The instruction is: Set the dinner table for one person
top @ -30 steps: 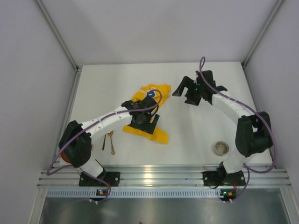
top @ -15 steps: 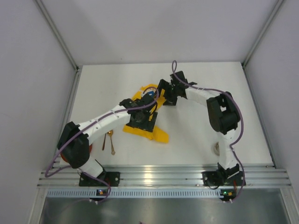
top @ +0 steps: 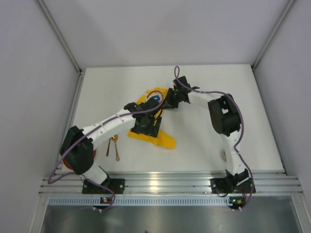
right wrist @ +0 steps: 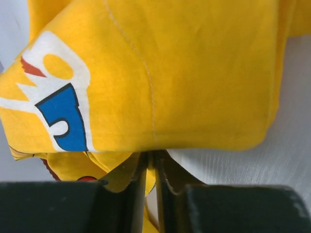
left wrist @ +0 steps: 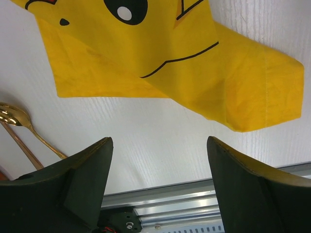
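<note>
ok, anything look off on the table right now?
The yellow cloth lies crumpled and folded over itself, skewed across the middle of the table instead of flat. The right gripper is pinched on its far edge; the left gripper hangs open above it. The cutlery sits loose and angled beside the left arm.

The left arm point(top: 107, 124) is bent sharply at the elbow, with its forearm reaching in toward the middle. The left gripper point(left wrist: 158, 187) is pointed down, and its fingers are held wide apart. The right arm point(top: 224, 116) is stretched forward and bent over toward the middle. The right gripper point(right wrist: 150, 167) is squeezed tight, with an edge of the yellow cloth point(right wrist: 170, 73) pinched between its fingers.
</note>
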{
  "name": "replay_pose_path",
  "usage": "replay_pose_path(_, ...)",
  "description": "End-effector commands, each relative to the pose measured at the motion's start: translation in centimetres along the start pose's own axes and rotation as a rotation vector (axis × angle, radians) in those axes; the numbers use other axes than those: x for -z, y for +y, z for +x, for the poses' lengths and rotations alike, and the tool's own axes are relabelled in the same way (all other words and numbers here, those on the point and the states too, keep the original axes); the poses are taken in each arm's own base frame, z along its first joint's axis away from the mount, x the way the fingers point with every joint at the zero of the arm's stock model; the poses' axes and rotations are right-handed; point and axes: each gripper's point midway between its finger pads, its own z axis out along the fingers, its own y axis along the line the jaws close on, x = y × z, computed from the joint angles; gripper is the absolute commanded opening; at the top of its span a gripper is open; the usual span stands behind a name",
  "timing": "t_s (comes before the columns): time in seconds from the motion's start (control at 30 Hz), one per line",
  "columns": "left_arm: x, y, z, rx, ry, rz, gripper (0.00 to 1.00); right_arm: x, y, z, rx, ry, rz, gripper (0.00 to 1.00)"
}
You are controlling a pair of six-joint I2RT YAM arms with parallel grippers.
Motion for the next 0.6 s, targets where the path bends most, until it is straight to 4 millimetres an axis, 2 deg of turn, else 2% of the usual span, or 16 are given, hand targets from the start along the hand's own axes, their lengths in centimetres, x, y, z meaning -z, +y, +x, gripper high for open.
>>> replay_pose_path(0.0, -0.4, 0.1, 0.5, 0.018, 0.021, 0.01, 0.83, 0.2, -0.8, 0.2, 0.032, -0.005, 0.05, 0.08)
replay_pose_path(0.07, -0.6, 0.1, 0.5, 0.016, 0.024, 0.012, 0.82, 1.0, -1.3, -0.3, 0.051, -0.031, 0.085, 0.0)
replay_pose_path(0.13, -0.8, 0.1, 0.6, 0.009, 0.028, 0.009, 0.8, 2.2, -2.6, -0.7, 0.04, -0.047, 0.123, 0.0)
replay_pose_path(0.17, -0.9, 0.2, 0.6, 0.009, 0.026, 0.008, 0.77, 3.6, -2.3, -1.4, 0.048, -0.076, 0.123, 0.0)
replay_pose_path(0.2, -1.0, 0.3, 0.8, 0.005, 0.03, 0.004, 0.76, 4.6, -3.8, -1.5, 0.023, -0.077, 0.146, 0.0)
replay_pose_path(0.23, -1.1, 0.4, 1.0, 0.004, 0.035, 0.0, 0.75, 5.6, -4.4, -1.6, 0.015, -0.081, 0.156, 0.0)
replay_pose_path(0.27, -1.2, 0.4, 1.0, 0.003, 0.033, 0.003, 0.75, 7.5, -4.0, -2.2, 0.034, -0.111, 0.155, 0.0)
replay_pose_path(0.3, -1.4, 0.4, 1.4, -0.002, 0.04, 0.003, 0.75, 8.7, -4.9, -2.0, 0.023, -0.108, 0.185, 0.0)
replay_pose_path(0.33, -1.5, 0.5, 1.5, -0.003, 0.043, 0.002, 0.76, 9.9, -6.7, -1.6, 0.007, -0.106, 0.221, 0.0)
replay_pose_path(0.37, -1.6, 0.6, 1.6, -0.002, 0.045, 0.003, 0.76, 12.2, -6.3, -2.0, 0.041, -0.149, 0.226, 0.0)
replay_pose_path(0.43, -2.0, 0.5, 1.9, 0.001, 0.05, 0.008, 0.76, 14.2, -8.5, -0.8, 0.024, -0.141, 0.281, 0.0)
replay_pose_path(0.47, -2.2, 0.4, 1.9, 0.003, 0.052, 0.012, 0.76, 15.8, -8.4, -0.5, 0.043, -0.156, 0.29, 0.0)
replay_pose_path(0.57, -3.2, 0.0, 2.1, -0.002, 0.076, 0.018, 0.76, 17.9, -10.3, 1.2, 0.046, -0.145, 0.361, 0.0)
